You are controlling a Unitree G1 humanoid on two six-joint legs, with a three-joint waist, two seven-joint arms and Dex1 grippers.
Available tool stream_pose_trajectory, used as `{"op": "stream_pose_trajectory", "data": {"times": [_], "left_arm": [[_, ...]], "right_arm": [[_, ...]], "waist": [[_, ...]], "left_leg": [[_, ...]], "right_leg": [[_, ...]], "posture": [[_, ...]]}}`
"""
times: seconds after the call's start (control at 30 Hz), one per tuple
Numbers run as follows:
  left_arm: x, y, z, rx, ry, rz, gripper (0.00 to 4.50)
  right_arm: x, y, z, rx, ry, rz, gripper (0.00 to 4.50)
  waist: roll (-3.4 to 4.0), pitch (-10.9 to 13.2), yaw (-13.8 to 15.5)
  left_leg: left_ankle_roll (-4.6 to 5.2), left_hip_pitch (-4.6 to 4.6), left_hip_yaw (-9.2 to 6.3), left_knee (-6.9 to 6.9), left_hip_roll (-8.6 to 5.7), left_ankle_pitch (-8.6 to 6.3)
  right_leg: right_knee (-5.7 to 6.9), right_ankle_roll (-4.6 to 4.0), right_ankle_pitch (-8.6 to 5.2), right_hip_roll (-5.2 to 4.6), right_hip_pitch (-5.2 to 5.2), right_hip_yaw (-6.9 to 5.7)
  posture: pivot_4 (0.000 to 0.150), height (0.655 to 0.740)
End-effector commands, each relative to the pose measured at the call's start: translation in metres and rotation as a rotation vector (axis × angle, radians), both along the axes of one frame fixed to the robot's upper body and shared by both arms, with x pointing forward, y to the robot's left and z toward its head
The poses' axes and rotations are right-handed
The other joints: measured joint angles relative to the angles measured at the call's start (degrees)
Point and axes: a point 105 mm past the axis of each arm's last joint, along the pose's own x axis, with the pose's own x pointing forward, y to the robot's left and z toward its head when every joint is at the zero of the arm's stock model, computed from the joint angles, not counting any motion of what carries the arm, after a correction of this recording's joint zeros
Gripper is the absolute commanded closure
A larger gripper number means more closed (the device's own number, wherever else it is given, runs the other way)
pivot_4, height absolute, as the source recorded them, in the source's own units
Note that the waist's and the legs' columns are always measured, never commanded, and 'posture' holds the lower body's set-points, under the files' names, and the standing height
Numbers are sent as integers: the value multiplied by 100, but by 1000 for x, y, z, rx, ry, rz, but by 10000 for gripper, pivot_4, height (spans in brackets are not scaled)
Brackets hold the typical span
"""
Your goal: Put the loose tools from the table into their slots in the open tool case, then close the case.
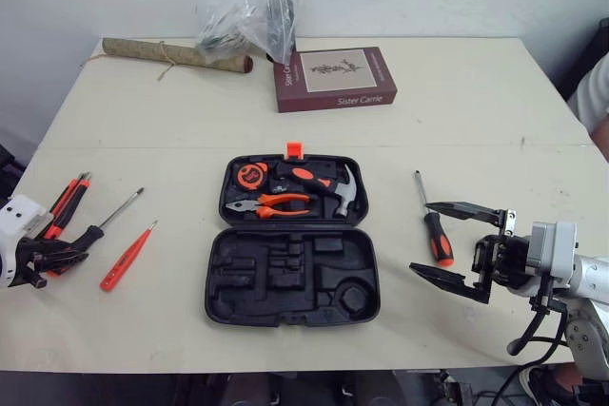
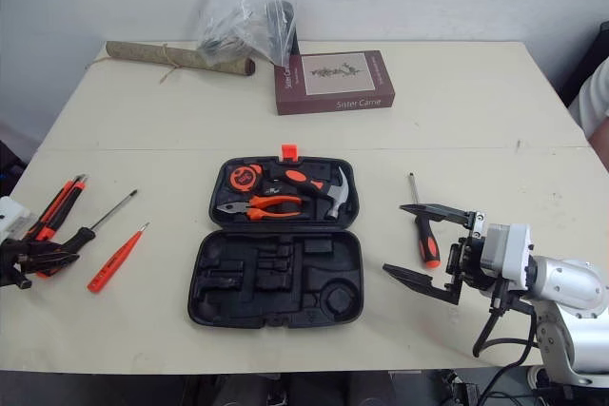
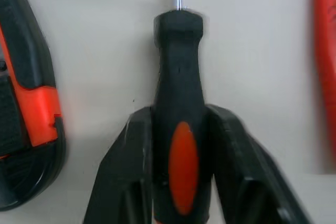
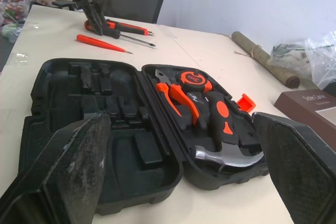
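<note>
The black tool case (image 1: 290, 278) lies open at the table's middle. Its far half holds a tape measure (image 1: 250, 176), pliers (image 1: 271, 203) and a hammer (image 1: 324, 184); the near half's slots are bare. At the left edge my left gripper (image 1: 68, 256) is shut on the handle of a black screwdriver (image 3: 178, 51), its fingers (image 3: 126, 161) pressed to both sides. Beside it lie a slim orange screwdriver (image 1: 126, 257) and an orange-black knife (image 1: 65, 204). My right gripper (image 1: 419, 237) stands wide open right of the case, over the handle of an orange-black screwdriver (image 1: 438, 235).
At the table's back lie a brown book (image 1: 334, 78), a clear plastic bag (image 1: 252, 16) and a tied brown roll (image 1: 176, 54). A person's sleeve (image 1: 595, 92) shows at the right edge. The case's orange latch (image 1: 294, 149) sticks out on its far side.
</note>
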Motion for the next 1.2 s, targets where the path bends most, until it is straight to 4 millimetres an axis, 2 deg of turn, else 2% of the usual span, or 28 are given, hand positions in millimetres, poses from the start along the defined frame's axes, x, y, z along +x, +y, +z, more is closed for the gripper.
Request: {"op": "stream_pose_trajectory", "data": {"times": [0.03, 0.1, 0.17, 0.27, 0.33, 0.5, 0.63, 0.73, 0.93, 1.2], "left_arm": [[17, -29, 53, -57, -331, -184, 37204], [15, -46, 81, -88, -452, -281, 37204], [10, -62, 88, -90, -457, -378, 37204], [3, -109, 99, -55, -407, -603, 37204], [0, -134, 98, -1, -344, -713, 37204], [-4, -191, 88, 87, -232, -856, 37204], [-7, -223, 67, 197, -140, -914, 37204], [1, -235, 55, 301, -113, -910, 37204], [16, -259, 45, 429, -83, -969, 37204], [23, -263, 35, 522, -38, -1010, 37204]], "right_arm": [[-6, -1, 7, 21, -37, 14, 0], [-8, 0, 8, 32, -41, 17, 0], [-9, 1, 9, 37, -43, 20, 0], [-9, -1, 7, 30, -40, 18, 0], [-8, -5, 4, 4, -33, 12, 0], [-3, -14, -3, -19, -17, -20, 0], [-3, -17, -9, -43, 4, -34, 0], [-3, -14, -10, -49, 15, -31, 0], [0, 1, -1, -7, 18, -38, 0], [-1, 5, 3, -15, 16, -46, 0]], "waist": [[-7, 2, 35], [-33, 3, 53], [-60, -7, 54], [-59, -7, 54], [-59, -7, 56], [-53, -4, 107], [-53, -3, 121], [-50, -2, 123], [-50, -2, 144], [-50, -2, 153]], "left_leg": [[0, -3, -4, 7, 2, 0], [0, -9, -11, 17, 6, 0], [-1, -14, -15, 20, 11, 0], [0, -10, -15, 21, 3, -1], [0, -10, -13, 21, 2, -1], [0, -2, -12, 22, 3, 0], [0, -3, -11, 22, 5, 0], [-1, -2, -7, 25, 8, 0], [-7, -3, -9, 33, 15, 4], [-5, -7, -11, 43, 18, 5]], "right_leg": [[0, 0, 0, -6, 3, -4], [0, 0, 0, -21, 3, -8], [-1, 0, 0, -21, 3, -12], [-5, 2, 1, -23, 11, -12], [-6, 4, 2, -17, 13, -10], [-5, 4, 2, 13, 19, -1], [-6, 4, 2, 22, 18, 17], [-6, 4, 2, 40, 18, 25], [-4, 4, 2, 58, 18, 31], [-5, 4, 2, 61, 17, 30]], "posture": [[1500, 7400], [1500, 7400], [1500, 7400], [1500, 7400], [1500, 7400], [1500, 7400], [1500, 7400], [1500, 7400], [1500, 7400], [1500, 7400]]}}
